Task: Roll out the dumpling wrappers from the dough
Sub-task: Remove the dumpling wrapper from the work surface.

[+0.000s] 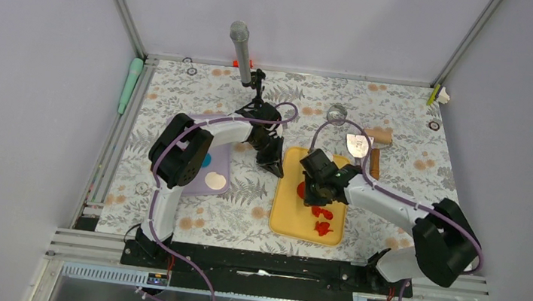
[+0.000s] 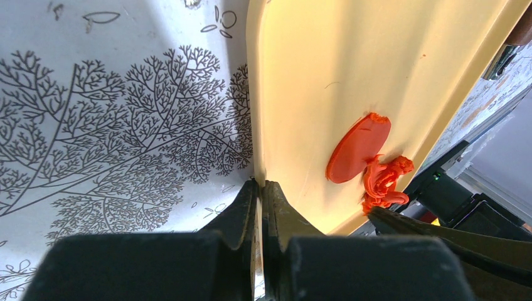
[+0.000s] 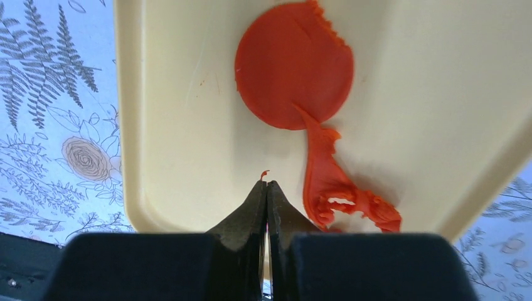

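A yellow tray [image 1: 287, 225] lies in the middle of the table. One dumpling wrapper [image 3: 293, 66], a flat round red disc with a ragged far edge, rests on it; it also shows in the left wrist view [image 2: 357, 147]. A torn strip of red dough [image 3: 332, 182] trails from the disc toward the tray's corner. More red dough scraps [image 1: 323, 220] lie on the tray's near half. My left gripper [image 2: 260, 183] is shut on the tray's left rim [image 2: 256, 125]. My right gripper [image 3: 266, 182] is shut just above the tray floor, beside the strip, with a tiny red crumb at its tips.
A purple mat [image 1: 223, 162] with a blue disc [image 1: 206, 161] and a cream disc [image 1: 216, 182] lies left of the tray. Behind the tray are a wooden rolling pin [image 1: 376, 161], a metal scraper [image 1: 359, 144] and a ring cutter [image 1: 337, 115]. A grey cylinder on a stand [image 1: 240, 45] rises at the back.
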Available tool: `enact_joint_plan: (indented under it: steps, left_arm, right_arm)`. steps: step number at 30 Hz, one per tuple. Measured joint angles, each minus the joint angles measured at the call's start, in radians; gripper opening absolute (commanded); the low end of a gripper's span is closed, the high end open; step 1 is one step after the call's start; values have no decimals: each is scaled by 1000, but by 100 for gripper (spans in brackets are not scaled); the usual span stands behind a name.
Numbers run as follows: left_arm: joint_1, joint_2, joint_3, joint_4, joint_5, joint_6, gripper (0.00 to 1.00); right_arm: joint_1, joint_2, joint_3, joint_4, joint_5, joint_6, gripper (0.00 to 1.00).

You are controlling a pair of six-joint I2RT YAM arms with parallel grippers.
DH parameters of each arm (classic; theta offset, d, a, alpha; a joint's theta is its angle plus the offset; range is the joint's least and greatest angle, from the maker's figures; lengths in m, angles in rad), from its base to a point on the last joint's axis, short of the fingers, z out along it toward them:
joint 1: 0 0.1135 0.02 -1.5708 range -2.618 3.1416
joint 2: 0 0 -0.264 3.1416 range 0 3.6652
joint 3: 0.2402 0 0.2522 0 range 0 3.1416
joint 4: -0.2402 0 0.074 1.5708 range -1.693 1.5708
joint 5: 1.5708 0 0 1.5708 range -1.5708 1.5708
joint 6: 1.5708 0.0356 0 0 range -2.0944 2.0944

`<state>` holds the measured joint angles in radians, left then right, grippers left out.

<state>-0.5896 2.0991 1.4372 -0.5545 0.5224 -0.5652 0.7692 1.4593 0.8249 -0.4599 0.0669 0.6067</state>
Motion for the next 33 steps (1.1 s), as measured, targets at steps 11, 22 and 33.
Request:
enact_joint_plan:
  steps: [11,22,33]
  left_arm:
    - [0,0,0,0,0,1,0]
    - [0,0,0,0,0,1,0]
    - [2,8,11,-11,7,4,0]
  right_arm:
    - [-26,-3,-9,-27,98,2,5]
    - [-26,-23,-80,-17,98,32,5]
    - [-26,-95,-111,-144,20,36,5]
